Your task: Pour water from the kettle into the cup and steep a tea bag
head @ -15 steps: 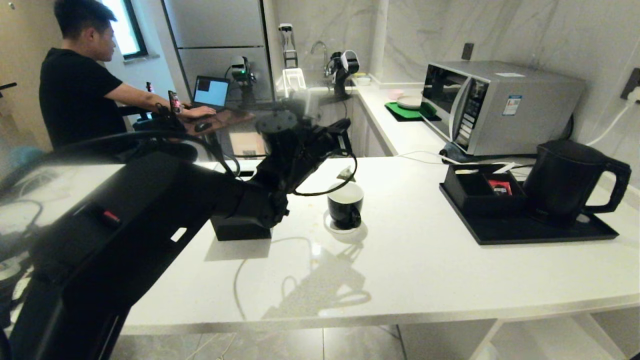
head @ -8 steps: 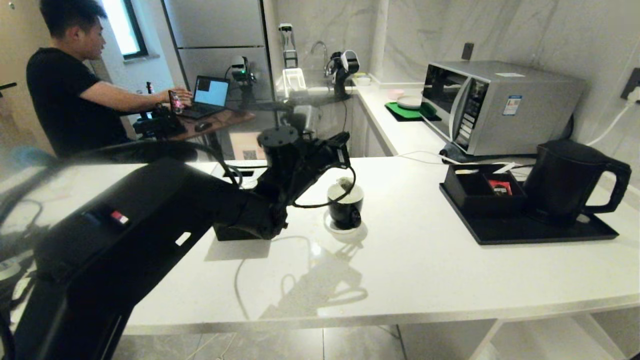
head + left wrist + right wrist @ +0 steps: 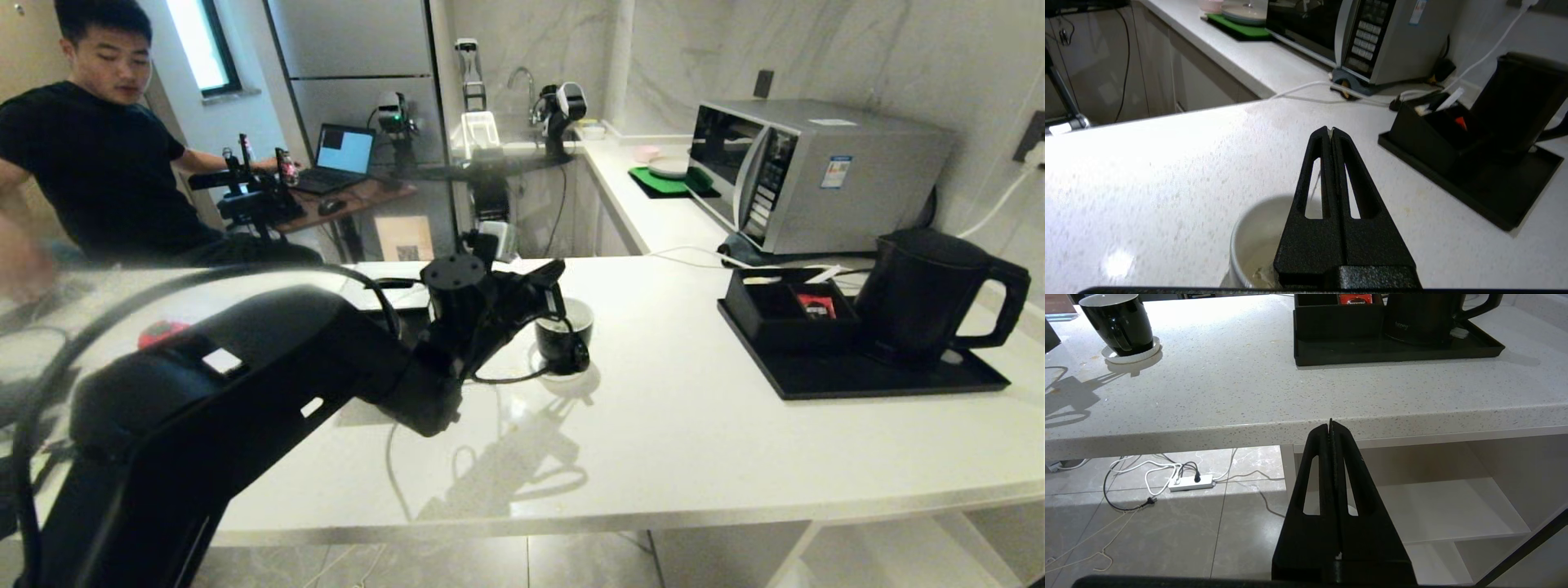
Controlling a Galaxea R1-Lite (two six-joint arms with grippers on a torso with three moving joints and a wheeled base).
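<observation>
The black cup (image 3: 563,347) stands on a white coaster mid-counter; its white inside (image 3: 1257,237) shows in the left wrist view. My left gripper (image 3: 557,278) (image 3: 1332,131) hovers just over the cup, shut on the tea bag's thin string, with a white scrap showing at the tips. The pale tea bag (image 3: 1255,272) lies down inside the cup. The black kettle (image 3: 918,294) (image 3: 1523,98) stands on a black tray (image 3: 857,380) at the right. My right gripper (image 3: 1331,425) is shut and empty, parked below the counter's front edge.
A black organizer box (image 3: 784,314) with a red packet shares the tray. A microwave (image 3: 800,171) and white cables sit behind it. A person (image 3: 90,163) sits at a desk at the far left. My left arm covers the counter's left part.
My left gripper has sunk toward the cup, and the tea bag that hung above the rim has gone down inside. The person has turned toward me.
</observation>
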